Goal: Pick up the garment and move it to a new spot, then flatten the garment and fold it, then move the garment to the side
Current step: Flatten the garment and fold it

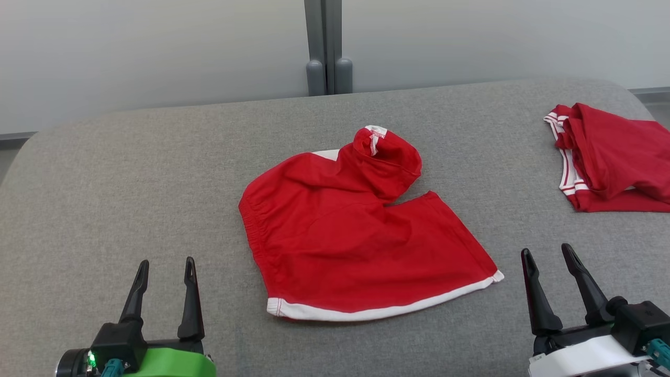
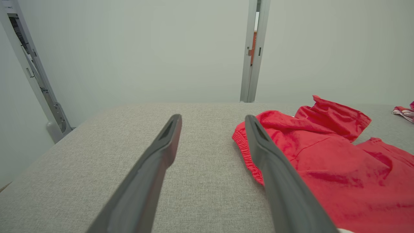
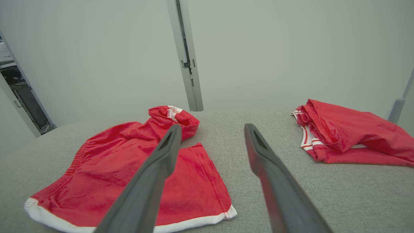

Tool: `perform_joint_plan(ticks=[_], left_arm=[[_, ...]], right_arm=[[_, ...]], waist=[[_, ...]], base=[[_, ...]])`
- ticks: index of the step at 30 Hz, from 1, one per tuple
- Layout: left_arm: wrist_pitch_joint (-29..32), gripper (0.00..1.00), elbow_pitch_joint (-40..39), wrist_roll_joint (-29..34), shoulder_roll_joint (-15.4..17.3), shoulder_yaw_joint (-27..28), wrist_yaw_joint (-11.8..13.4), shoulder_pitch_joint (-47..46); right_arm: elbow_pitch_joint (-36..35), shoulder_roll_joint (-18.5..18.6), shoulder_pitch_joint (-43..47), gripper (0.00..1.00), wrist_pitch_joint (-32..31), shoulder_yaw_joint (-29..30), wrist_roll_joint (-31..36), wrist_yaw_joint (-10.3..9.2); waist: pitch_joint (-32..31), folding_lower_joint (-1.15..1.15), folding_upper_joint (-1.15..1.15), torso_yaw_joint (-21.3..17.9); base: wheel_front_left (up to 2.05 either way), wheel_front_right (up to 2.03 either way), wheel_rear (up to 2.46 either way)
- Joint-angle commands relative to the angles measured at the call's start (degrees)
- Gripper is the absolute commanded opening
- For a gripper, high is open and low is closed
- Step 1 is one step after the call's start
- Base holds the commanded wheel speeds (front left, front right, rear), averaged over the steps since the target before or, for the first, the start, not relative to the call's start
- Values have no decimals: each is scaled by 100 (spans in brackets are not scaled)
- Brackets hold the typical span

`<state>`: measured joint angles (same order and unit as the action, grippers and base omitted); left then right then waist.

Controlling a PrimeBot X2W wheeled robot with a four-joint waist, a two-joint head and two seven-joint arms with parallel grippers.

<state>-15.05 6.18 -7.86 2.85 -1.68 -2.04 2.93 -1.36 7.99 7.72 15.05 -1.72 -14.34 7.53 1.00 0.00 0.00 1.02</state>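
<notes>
A pair of red shorts with white hems, the garment (image 1: 356,235) (image 2: 339,168) (image 3: 129,168), lies in the middle of the grey table (image 1: 131,183). One leg lies flat toward the front right; the other leg is bunched up at the back. My left gripper (image 1: 166,264) (image 2: 213,119) stands open at the front left, apart from the cloth's elastic waist. At the front right my right gripper (image 1: 548,251) (image 3: 212,129) is open too, just beyond the flat leg's white hem. Neither holds anything.
A second red garment with white stripes (image 1: 612,157) (image 3: 349,136) lies crumpled at the table's far right edge. Behind the table a grey post (image 1: 327,47) stands against a pale wall. Bare grey table surface spreads to the left of the shorts.
</notes>
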Motion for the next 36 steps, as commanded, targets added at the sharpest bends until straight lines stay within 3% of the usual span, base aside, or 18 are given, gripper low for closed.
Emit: perform_joint_plan(ticks=[1, 36], left_arm=[[-15, 100, 22, 27, 11, 30, 4, 37], [-15, 100, 159, 85, 143, -115, -177, 146]], right_arm=[[12, 17, 36, 100, 15, -10, 42, -10], [121, 19, 110, 100, -186, 32, 173, -10]], waist=[[-3, 0, 0, 0], [-101, 0, 0, 73]], base=[[0, 0, 0], [0, 0, 0]])
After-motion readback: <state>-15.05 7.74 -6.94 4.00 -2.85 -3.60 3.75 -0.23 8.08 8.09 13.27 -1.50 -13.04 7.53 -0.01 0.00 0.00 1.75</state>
